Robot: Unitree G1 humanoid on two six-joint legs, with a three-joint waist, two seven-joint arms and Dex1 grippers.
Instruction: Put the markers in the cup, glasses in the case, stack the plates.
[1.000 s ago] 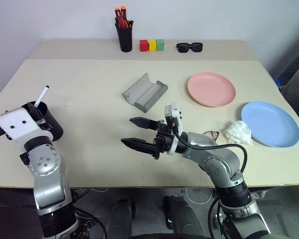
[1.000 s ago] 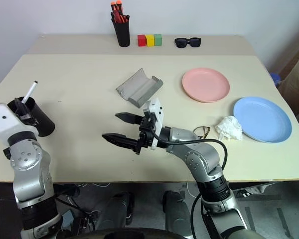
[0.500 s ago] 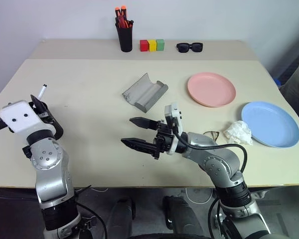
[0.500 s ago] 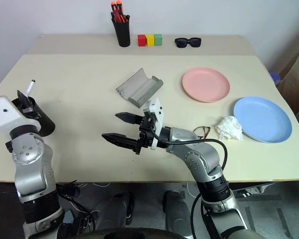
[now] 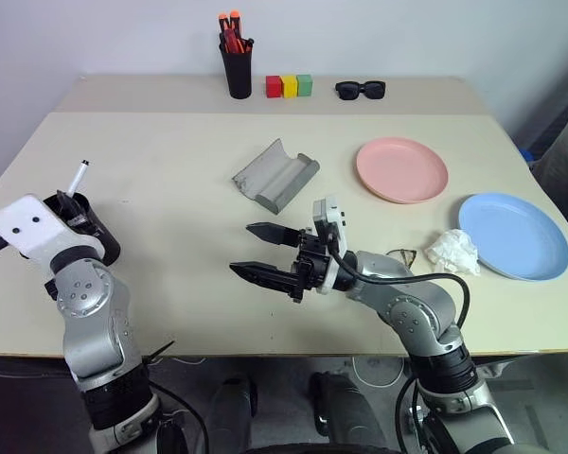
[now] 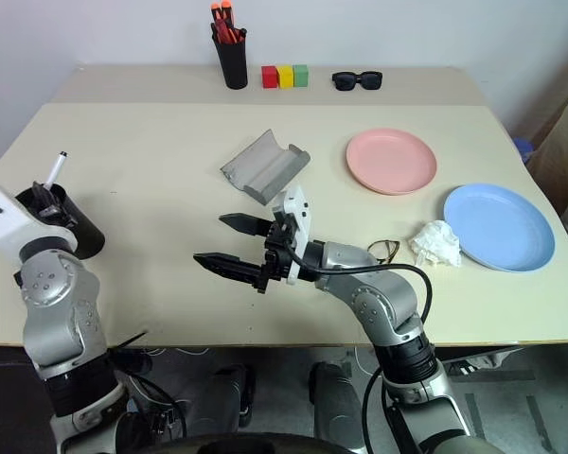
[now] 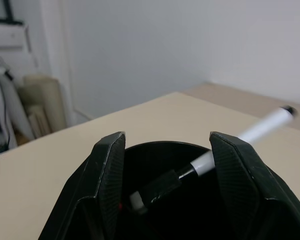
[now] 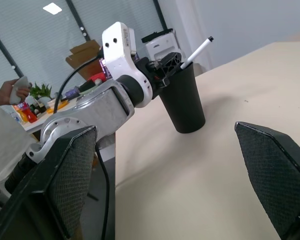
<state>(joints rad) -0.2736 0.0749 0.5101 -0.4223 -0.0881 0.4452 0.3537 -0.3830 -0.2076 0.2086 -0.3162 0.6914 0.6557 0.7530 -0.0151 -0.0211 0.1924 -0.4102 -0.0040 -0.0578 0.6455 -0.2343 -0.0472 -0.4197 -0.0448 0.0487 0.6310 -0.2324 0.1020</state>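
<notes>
Left eye view: two plates (image 5: 401, 169), two cups (image 5: 97, 231); right claw (image 5: 261, 253) released, left claw (image 7: 162, 165) spread above cup

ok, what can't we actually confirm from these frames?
- Thin wire-frame eyeglasses: head views, mostly behind the right arm.
- Red-orange marker: left wrist view, a red glint deep in the wide black plastic cup, too dark to identify.
- Left gripper: fingers straddle the rim, contact unclear.

Table: (image 5: 189, 199) beige top, a seam across its far part.
Wall: (image 5: 407, 38) plain, pale, just behind the table.
Glazed partition: (image 8: 55, 35) dark-framed panels, ceiling light above.
Side shelf: (image 8: 50, 102) plants, bottles, a cardboard box.
</notes>
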